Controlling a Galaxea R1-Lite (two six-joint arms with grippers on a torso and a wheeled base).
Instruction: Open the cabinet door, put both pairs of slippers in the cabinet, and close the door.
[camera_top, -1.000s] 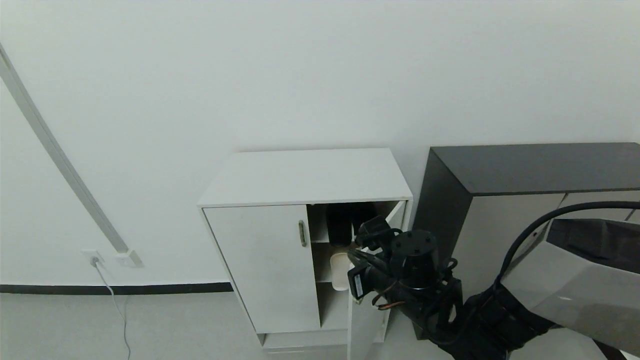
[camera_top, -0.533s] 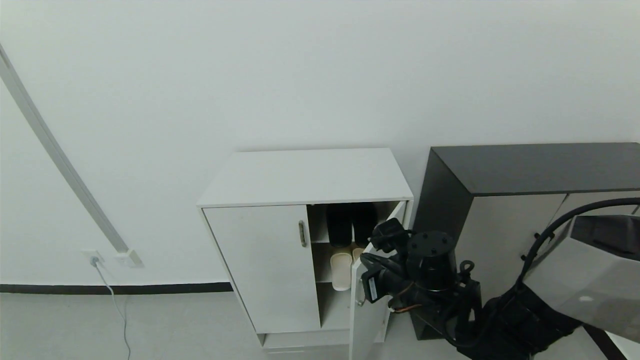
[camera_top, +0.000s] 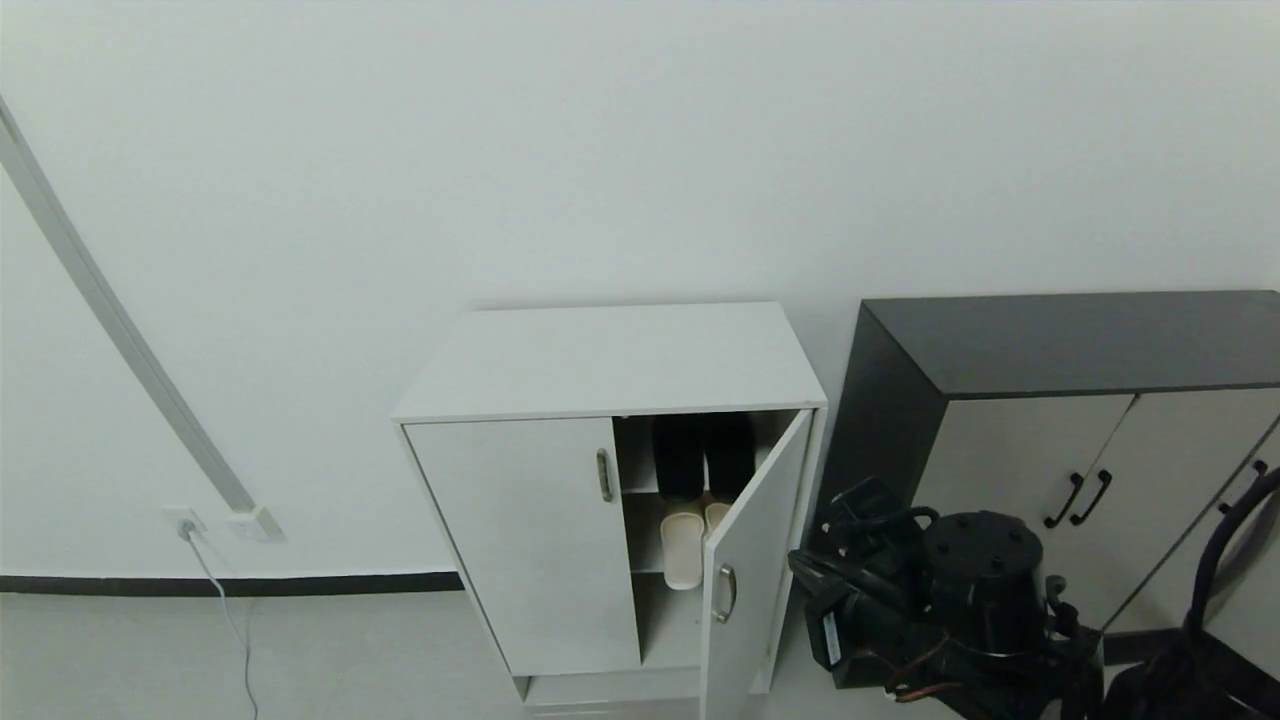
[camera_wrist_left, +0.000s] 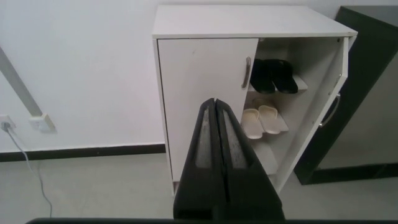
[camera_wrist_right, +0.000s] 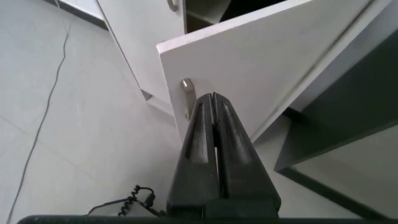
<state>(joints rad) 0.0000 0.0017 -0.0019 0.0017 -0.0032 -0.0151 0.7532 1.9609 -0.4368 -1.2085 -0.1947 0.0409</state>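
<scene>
The white cabinet (camera_top: 610, 360) stands with its right door (camera_top: 760, 520) swung partway open. Black slippers (camera_top: 703, 455) sit on the upper shelf and cream slippers (camera_top: 685, 548) on the shelf below, both pairs inside. The right claw (camera_wrist_right: 213, 99), fingers pressed together and holding nothing, sits low outside the open door, its tip near the metal door handle (camera_wrist_right: 186, 93); whether they touch cannot be made out. The left claw (camera_wrist_left: 214, 102), likewise closed and empty, hangs well apart from the cabinet, facing its shut left door (camera_wrist_left: 199, 68). A dark cabinet (camera_top: 1060, 340) stands just beside, to the right.
</scene>
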